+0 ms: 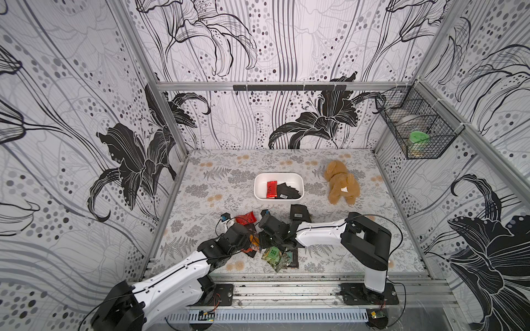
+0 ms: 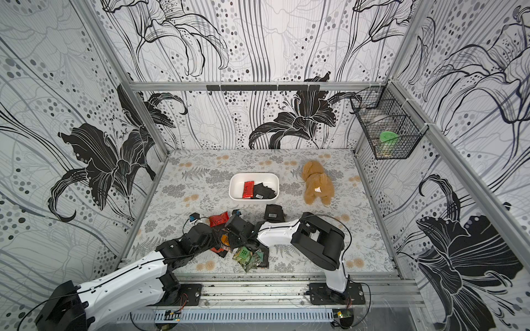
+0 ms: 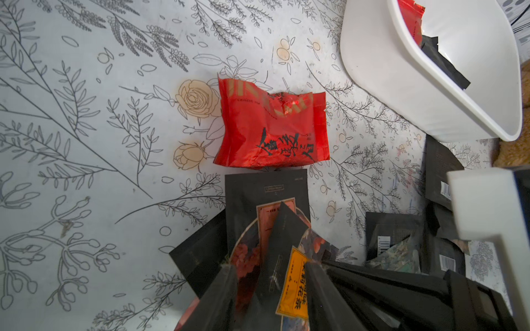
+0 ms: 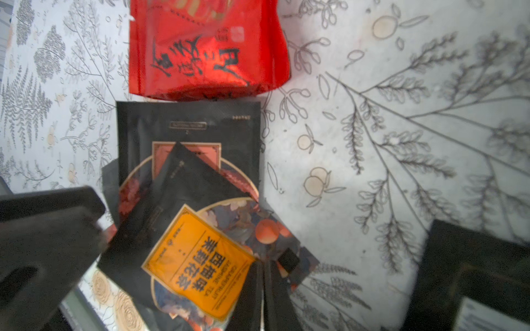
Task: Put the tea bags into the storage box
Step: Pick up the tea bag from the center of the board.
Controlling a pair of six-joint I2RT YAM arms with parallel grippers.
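The storage box (image 1: 259, 183) (image 2: 233, 183) (image 3: 372, 71), a white tub, holds a red tea bag and black ones (image 1: 282, 190). In front of it lie a loose red tea bag (image 1: 246, 218) (image 3: 272, 129) (image 4: 206, 48), a black one with a barcode (image 1: 298, 213), and a heap with green ones (image 1: 275, 255). Both grippers meet over this heap. My right gripper (image 4: 262, 265) is shut on the edge of a black tea bag with an orange label (image 4: 198, 258) (image 3: 294, 283), which is tilted up. My left gripper (image 3: 269, 266) is open, one finger on either side of that tea bag.
A tan plush toy (image 1: 341, 183) lies right of the box. A black wire basket (image 1: 415, 129) with jars hangs on the right wall. The right arm's white link (image 3: 481, 206) crosses close beside the left gripper. Metal rails run along the table's front edge.
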